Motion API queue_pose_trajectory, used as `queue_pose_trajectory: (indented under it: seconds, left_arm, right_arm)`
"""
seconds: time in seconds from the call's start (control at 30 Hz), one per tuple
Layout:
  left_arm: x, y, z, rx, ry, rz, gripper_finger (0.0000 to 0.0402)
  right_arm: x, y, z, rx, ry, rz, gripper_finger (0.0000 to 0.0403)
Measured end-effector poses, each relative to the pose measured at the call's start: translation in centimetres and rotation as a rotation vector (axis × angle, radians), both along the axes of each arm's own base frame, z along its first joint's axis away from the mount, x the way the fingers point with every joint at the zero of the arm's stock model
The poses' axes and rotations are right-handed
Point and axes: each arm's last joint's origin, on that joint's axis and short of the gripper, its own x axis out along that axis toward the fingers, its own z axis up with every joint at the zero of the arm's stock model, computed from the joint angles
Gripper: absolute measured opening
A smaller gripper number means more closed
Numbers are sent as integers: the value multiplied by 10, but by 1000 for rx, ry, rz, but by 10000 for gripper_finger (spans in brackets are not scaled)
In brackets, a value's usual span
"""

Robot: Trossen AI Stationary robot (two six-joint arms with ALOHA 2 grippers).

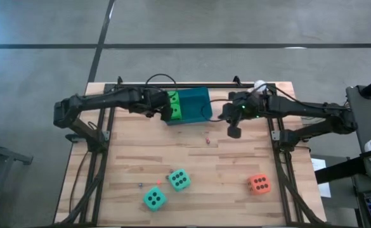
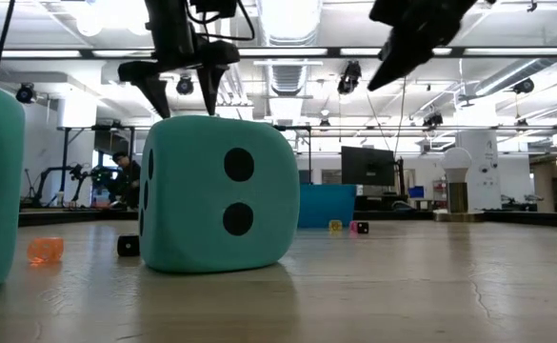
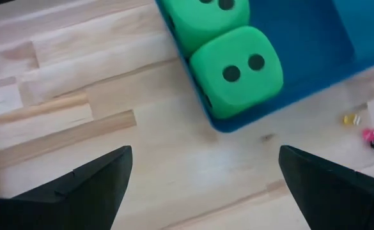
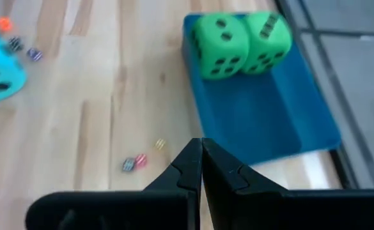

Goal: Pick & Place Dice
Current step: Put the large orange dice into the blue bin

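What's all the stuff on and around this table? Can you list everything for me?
Green dice: two, bright green, side by side in the left end of the tray.
Teal dice: two, teal, on the table's near part, apart from each other.
Orange-red die: one, on the table's near right.
Blue tray: one, at the table's far edge, middle.
Tiny dice: a few, yellow, pink and dark, scattered on the wood near the tray.
White ball: one, at the far edge, right of the tray.
Table: one, light wood.
Person: one, far back in the room.
Left gripper: open, at the tray's left end.
Right gripper: shut, right of the tray.
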Motion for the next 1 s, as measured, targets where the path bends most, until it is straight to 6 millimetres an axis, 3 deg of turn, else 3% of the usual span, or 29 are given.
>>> queue_pose_trajectory:
  seconds: [0.33, 0.6, 1.0]
  left_arm:
    - [6, -29, 1, 47, 30, -164, 395]
    - [8, -47, 2, 74, 33, -238, 399]
    - [9, -49, 3, 41, -34, -81, 398]
  right_arm:
    - [-29, 11, 8, 48, 57, -9, 8]
    - [-41, 13, 17, 38, 28, -4, 8]
    - [-42, 13, 17, -19, 43, 72, 8]
